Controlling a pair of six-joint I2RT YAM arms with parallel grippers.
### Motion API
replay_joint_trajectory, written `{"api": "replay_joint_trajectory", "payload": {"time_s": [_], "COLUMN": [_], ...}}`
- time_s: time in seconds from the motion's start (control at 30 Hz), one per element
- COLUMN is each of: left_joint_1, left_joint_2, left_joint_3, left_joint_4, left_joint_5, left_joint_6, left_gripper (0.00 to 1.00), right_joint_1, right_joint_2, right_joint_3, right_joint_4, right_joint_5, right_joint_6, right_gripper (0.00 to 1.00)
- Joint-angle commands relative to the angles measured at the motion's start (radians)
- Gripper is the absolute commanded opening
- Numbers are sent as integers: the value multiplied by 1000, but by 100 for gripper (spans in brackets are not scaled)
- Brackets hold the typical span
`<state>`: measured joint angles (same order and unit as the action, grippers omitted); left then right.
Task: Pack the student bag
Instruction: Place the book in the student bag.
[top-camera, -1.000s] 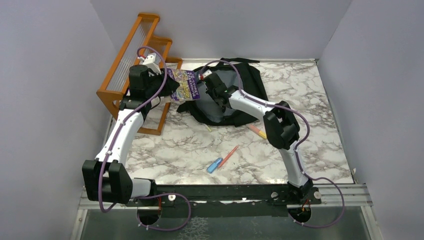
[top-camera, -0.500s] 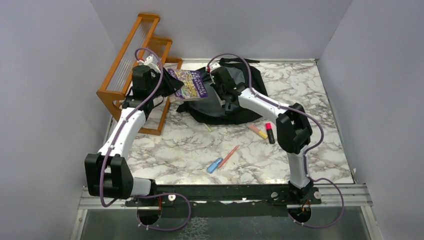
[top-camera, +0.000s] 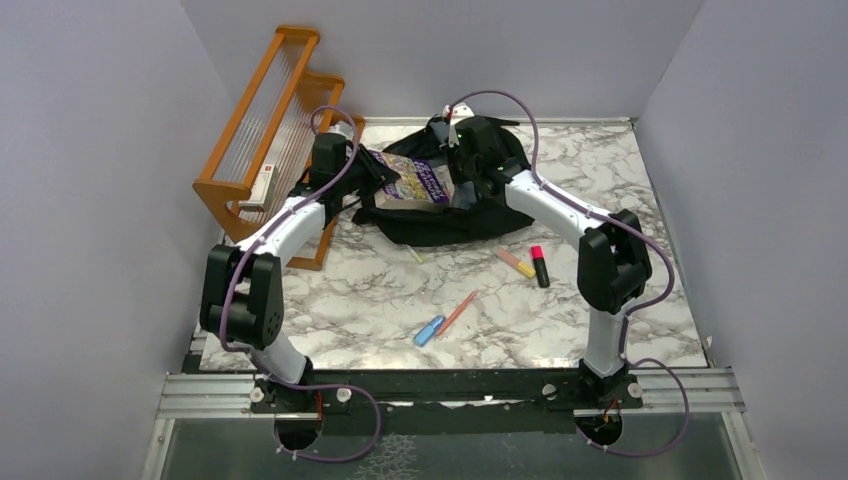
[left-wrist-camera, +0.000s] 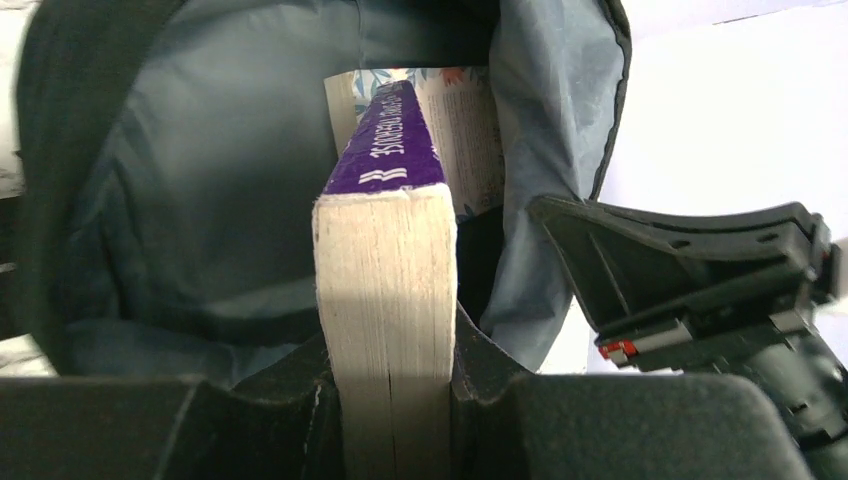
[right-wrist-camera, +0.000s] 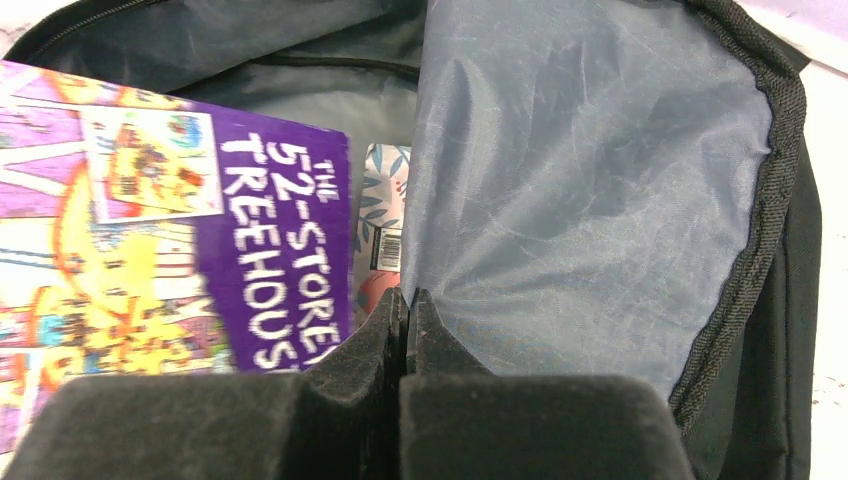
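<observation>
A book (left-wrist-camera: 385, 260) is being pinched by the left gripper (left-wrist-camera: 388, 355) inside the student bag (top-camera: 430, 228), upper centre; its lining (right-wrist-camera: 560, 180), by the right gripper (right-wrist-camera: 404, 320); pens (top-camera: 429, 330) are lying unpacked below.

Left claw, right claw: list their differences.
The left claw grips the thick purple book, jaws apart; the right claw is fully closed, apparently pinching the grey lining of the student bag. The left claw's fingers flank pages; the right claw's fingers meet. Both sit at the bag's mouth.
</observation>
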<state>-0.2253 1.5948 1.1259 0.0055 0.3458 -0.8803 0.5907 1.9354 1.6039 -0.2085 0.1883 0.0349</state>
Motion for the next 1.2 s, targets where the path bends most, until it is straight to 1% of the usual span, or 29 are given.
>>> {"api": "replay_joint_trajectory", "payload": {"time_s": [0.0, 0.2, 0.43, 0.77, 1.03, 1.17], "left_joint_1": [-29, -50, -78, -131, -174, -192], "left_joint_2": [56, 128, 214, 384, 541, 582], "left_joint_3": [85, 105, 162, 258, 371, 388], "left_joint_4": [183, 294, 365, 492, 596, 627], "left_joint_5": [-7, 22, 37, -4, -8, -49], "left_joint_6": [-61, -100, -127, -171, -190, -195], "left_gripper": [0, 0, 0, 0, 0, 0], "right_joint_1": [8, 8, 8, 8, 8, 8], "right_joint_2": [-68, -87, -115, -103, -110, -106], "right_joint_3": [-2, -29, -59, -15, -30, -23], "right_joint_4": [136, 157, 199, 180, 190, 189], "right_joint_5": [-58, -73, -83, -148, -154, -160], "right_joint_6": [17, 19, 31, 84, 95, 107], "right_gripper": [0, 1, 0, 1, 1, 0]}}
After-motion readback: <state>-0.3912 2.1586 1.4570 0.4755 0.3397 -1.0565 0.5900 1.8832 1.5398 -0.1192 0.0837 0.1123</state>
